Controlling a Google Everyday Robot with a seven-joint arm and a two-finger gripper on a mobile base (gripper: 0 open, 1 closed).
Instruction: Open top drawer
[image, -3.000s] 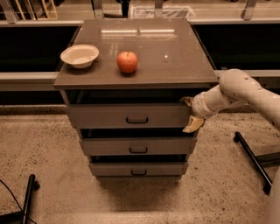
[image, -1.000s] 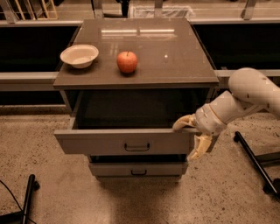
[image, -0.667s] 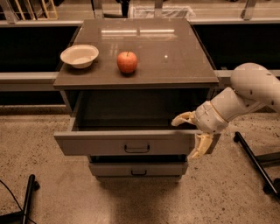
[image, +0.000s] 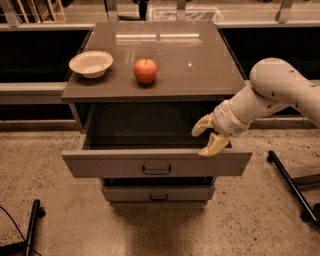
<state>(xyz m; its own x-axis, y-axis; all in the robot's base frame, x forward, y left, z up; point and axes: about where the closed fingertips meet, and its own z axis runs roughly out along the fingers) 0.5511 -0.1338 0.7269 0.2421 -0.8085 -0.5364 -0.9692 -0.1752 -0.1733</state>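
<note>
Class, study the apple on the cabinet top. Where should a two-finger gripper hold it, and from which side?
Grip the apple across its widest middle, probably from above: it sits upright, stem up, round, with the bowl apart to its left in the camera view. The gripper is open at the right end of the pulled-out top drawer.
</note>
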